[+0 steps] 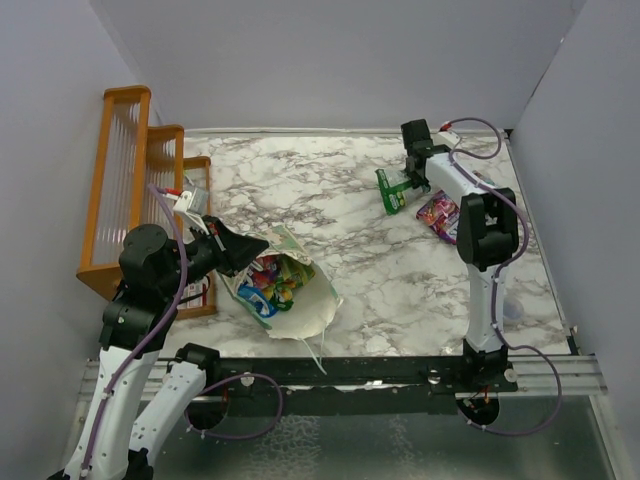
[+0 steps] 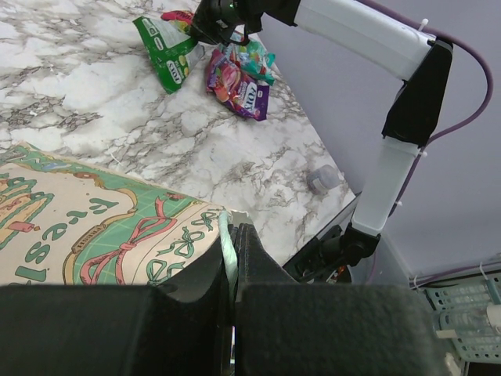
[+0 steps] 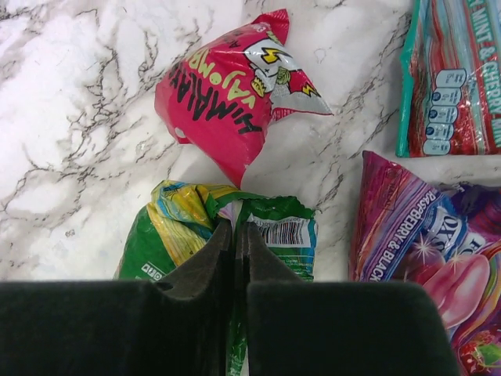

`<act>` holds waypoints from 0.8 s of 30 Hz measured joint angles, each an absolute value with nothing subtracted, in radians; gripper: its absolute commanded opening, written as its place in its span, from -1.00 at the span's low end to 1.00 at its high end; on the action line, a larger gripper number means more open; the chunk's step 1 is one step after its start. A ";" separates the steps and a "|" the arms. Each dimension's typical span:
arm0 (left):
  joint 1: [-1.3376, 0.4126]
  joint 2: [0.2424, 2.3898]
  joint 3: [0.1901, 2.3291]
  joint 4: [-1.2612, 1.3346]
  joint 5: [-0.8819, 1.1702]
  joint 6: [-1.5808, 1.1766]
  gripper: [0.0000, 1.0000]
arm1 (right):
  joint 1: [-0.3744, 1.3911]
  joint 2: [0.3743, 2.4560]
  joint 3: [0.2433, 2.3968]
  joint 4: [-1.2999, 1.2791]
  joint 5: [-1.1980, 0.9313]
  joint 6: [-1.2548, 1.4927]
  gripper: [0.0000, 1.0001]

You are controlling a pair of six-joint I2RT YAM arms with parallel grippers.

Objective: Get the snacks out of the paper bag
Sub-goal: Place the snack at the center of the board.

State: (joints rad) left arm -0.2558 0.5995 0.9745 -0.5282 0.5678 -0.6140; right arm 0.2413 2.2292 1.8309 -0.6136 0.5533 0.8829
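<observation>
The left gripper [image 2: 233, 262] pinches the rim of the mint-green, cream-fronted paper bag [image 2: 94, 227]; the right gripper [image 3: 239, 247] clamps a crinkly green-and-yellow snack packet [image 3: 160, 239].

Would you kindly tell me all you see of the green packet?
The green packet is a glossy, crinkled pouch, green with a yellow patch and a white barcode panel. The right gripper is shut on one crumpled edge. It is far right on the marble table, close beside a red packet. I cannot tell whether it is lifted.
</observation>
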 measured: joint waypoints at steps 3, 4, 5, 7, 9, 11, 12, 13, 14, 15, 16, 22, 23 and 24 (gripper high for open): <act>-0.256 0.599 0.974 -0.528 0.568 -0.614 -1.00 | 0.235 2.229 1.829 -0.601 0.555 0.858 -0.69; -0.256 0.599 0.974 -0.528 0.567 -0.614 -1.00 | 0.236 2.229 1.829 -0.599 0.556 0.849 -0.56; -0.256 0.600 0.974 -0.528 0.568 -0.614 -1.00 | 0.236 2.229 1.829 -0.596 0.556 0.841 -0.42; -0.256 0.601 0.975 -0.529 0.568 -0.614 -1.00 | 0.236 2.226 1.821 -0.577 0.556 0.822 -0.15; -0.256 0.601 0.975 -0.532 0.567 -0.614 -1.00 | 0.236 2.208 1.783 -0.538 0.552 0.799 0.02; -0.256 0.603 0.975 -0.533 0.567 -0.613 -1.00 | 0.236 2.164 1.716 -0.507 0.540 0.776 0.10; -0.256 0.603 0.975 -0.533 0.567 -0.613 -1.00 | 0.236 2.135 1.683 -0.495 0.532 0.767 0.12; -0.256 0.604 0.975 -0.533 0.567 -0.613 -1.00 | 0.236 2.094 1.640 -0.477 0.524 0.757 0.14; -0.256 0.604 0.975 -0.532 0.567 -0.614 -1.00 | 0.236 2.059 1.605 -0.467 0.510 0.752 0.16; -0.256 0.605 0.975 -0.531 0.568 -0.614 -1.00 | 0.236 2.003 1.551 -0.444 0.493 0.744 0.21; -0.256 0.605 0.974 -0.529 0.568 -0.614 -1.00 | 0.236 1.935 1.487 -0.409 0.464 0.726 0.25; -0.256 0.605 0.973 -0.521 0.568 -0.615 -1.00 | 0.236 1.541 1.070 -0.112 0.252 0.588 0.37; -0.256 0.605 0.973 -0.521 0.568 -0.615 -1.00 | 0.236 1.501 1.019 -0.080 0.220 0.569 0.37; -0.256 0.605 0.973 -0.521 0.568 -0.614 -1.00 | 0.235 1.470 0.976 -0.051 0.187 0.556 0.37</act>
